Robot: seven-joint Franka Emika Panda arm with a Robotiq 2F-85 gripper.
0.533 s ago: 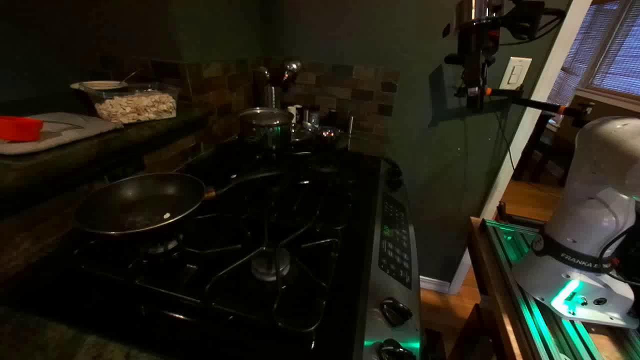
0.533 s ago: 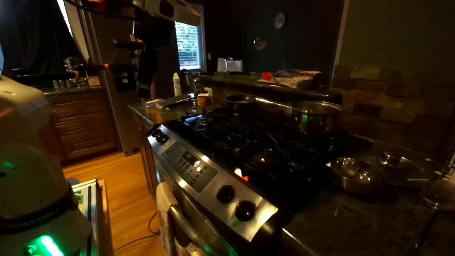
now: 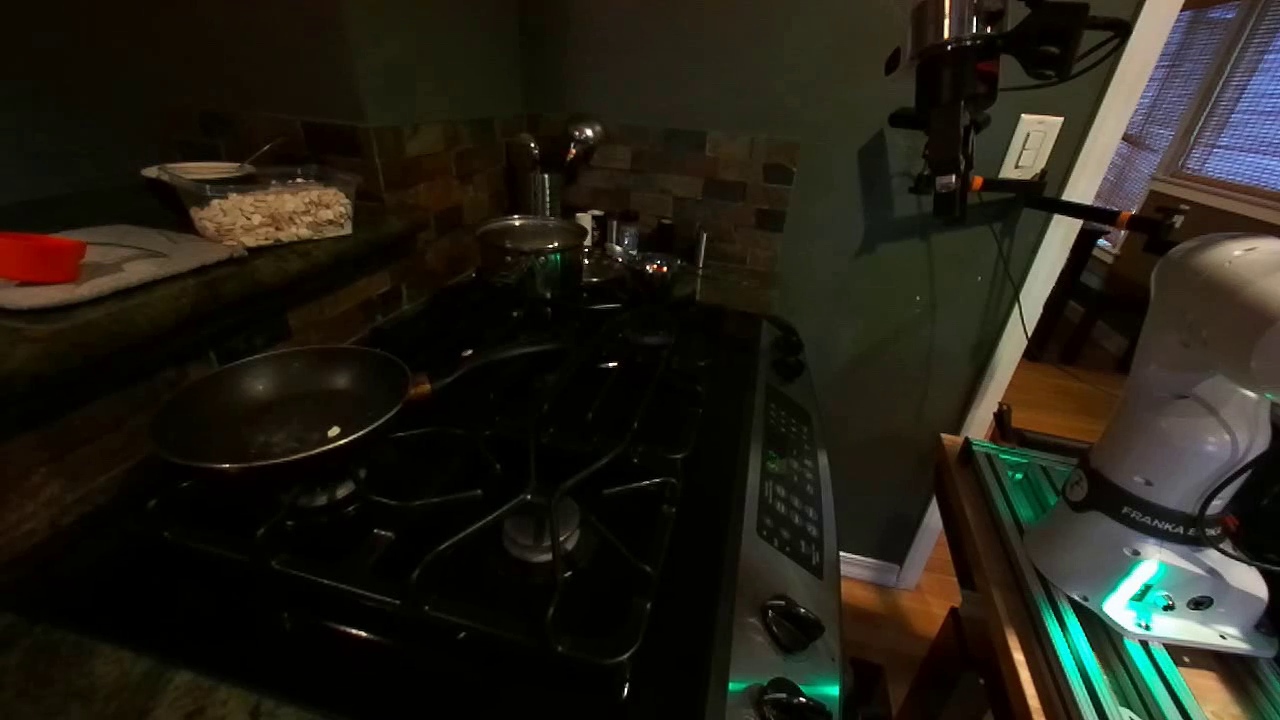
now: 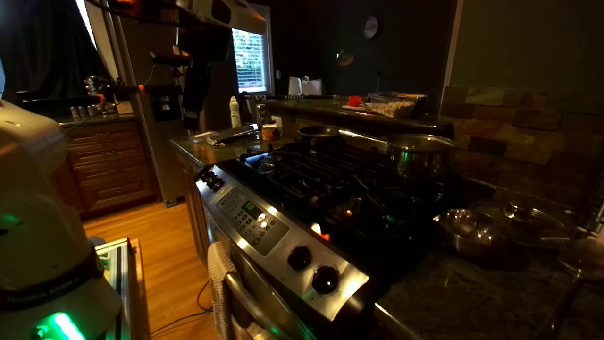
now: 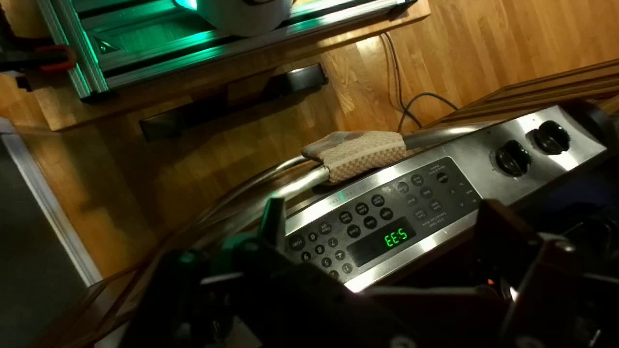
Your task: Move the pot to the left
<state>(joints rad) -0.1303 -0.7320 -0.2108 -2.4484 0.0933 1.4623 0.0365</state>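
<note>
Plainly, the jaws stand wide apart with nothing between them; in the wrist view they frame the control panel (image 5: 387,222). Across the stove (image 3: 470,450), well apart from them, the pot (image 4: 418,158) sits upright at the back, near the tiled wall (image 4: 495,120). What looks like its long handle (image 4: 364,137) points toward the frying pan (image 3: 285,408); the gloom hides exactly where it ends.

I judge the step in hand to be the approach. Best carry the jaws over high, clear of the pan's dark grip (image 3: 495,363), turn them square across the pot's handle and come down close to the rim, since a hold far out would let the weight dip. Clamp firmly, lift, keep it level. Left, for a robot facing the stove, should mean toward the frying pan, so a plain slide might bump it; the uncovered burner (image 3: 540,530) nearer the control panel seems safer.

Against the exterior pictures of half a second earlier, hardly anything differs: the arm (image 3: 1180,400) hangs practically as it did, and neither pot nor frying pan has visibly shifted.
</note>
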